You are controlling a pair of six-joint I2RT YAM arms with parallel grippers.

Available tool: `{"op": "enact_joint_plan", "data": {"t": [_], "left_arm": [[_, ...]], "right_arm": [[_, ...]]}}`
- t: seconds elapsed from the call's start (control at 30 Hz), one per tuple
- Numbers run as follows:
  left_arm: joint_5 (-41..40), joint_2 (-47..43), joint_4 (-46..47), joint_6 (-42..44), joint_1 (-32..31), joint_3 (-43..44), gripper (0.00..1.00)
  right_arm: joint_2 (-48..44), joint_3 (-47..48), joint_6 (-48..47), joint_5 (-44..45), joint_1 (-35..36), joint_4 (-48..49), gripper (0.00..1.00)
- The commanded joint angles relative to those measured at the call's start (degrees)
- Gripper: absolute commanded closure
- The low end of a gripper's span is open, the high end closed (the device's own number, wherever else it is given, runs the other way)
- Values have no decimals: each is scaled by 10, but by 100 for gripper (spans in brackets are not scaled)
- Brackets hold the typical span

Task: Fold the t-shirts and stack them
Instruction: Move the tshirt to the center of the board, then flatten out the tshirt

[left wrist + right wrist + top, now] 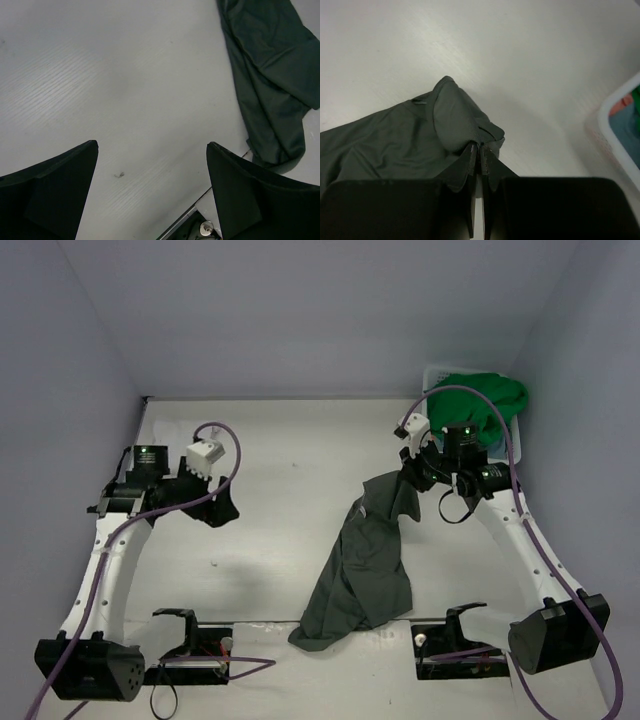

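White table [280, 460] carries a dark grey shirt [365, 570] at the right. The right gripper [480, 146] pinches its far end; the left gripper [152, 145] gapes wide, holding nothing.

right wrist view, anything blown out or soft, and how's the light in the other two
Right wrist: table is a dull grey at top left, not blown out, basket rim is soft, dark grey shirt is sharp. Left wrist: even light, its jaws plain black shapes. Top external: faint soft shadows, no glare.
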Motion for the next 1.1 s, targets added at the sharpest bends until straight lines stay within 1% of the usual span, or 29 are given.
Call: {"op": "enact_joint_plan", "data": {"t": [0.0, 0.03, 0.1, 0.23, 0.27, 0.33, 0.37, 0.4, 0.43, 0.5, 0.53, 0.6, 0.63, 0.67, 0.7, 0.73, 0.8, 0.87, 1.03, 1.07], "left_arm": [[28, 21, -26, 19, -76, 64, 17], [27, 30, -33, 27, -90, 74, 17], [27, 58, -48, 31, -126, 98, 17], [53, 108, -56, 30, -177, 132, 17], [58, 132, -58, 29, -184, 138, 17], [60, 154, -58, 28, -211, 154, 17], [58, 175, -56, 29, -221, 159, 17], [59, 185, -53, 28, -239, 166, 17], [58, 194, -52, 30, -250, 170, 17], [50, 224, -51, 34, -274, 182, 17], [45, 233, -51, 36, -299, 196, 17], [29, 265, -50, 44, -322, 212, 18], [24, 273, -46, 44, -344, 226, 18], [15, 287, -32, 48, -354, 229, 17], [6, 303, -1, 42, -379, 237, 17], [6, 308, 12, 42, -386, 240, 17], [-4, 314, 28, 19, -396, 241, 17], [-9, 338, 71, 9, -410, 247, 17], [-19, 362, 170, -22, -424, 227, 18], [-20, 363, 189, -33, -424, 214, 17]], "right_arm": [[-22, -7, 7, 103, -1, 82, 100], [-23, -11, 7, 147, -1, 86, 100], [-19, -20, 4, 193, 0, 96, 100], [3, -33, -12, 277, 1, 84, 99], [10, -33, -20, 287, 1, 77, 91], [36, -32, -29, 310, 2, 52, 79], [43, -31, -32, 323, 2, 47, 67], [51, -30, -34, 325, 2, 41, 62], [54, -27, -37, 327, 3, 31, 54], [59, -12, -42, 320, 4, 26, 48], [62, -3, -46, 309, 4, 15, 45], [76, 24, -53, 274, 4, 6, 44], [83, 31, -57, 262, 5, 3, 44], [97, 35, -63, 248, 5, 4, 44], [126, 45, -83, 188, 4, 6, 44], [127, 47, -83, 187, 4, 6, 44], [167, 53, -85, 161, 5, 25, 44], [212, 61, -83, 155, 4, 48, 46], [308, 97, -88, 128, 3, 80, 47], [339, 110, -87, 128, 2, 84, 48]]}}
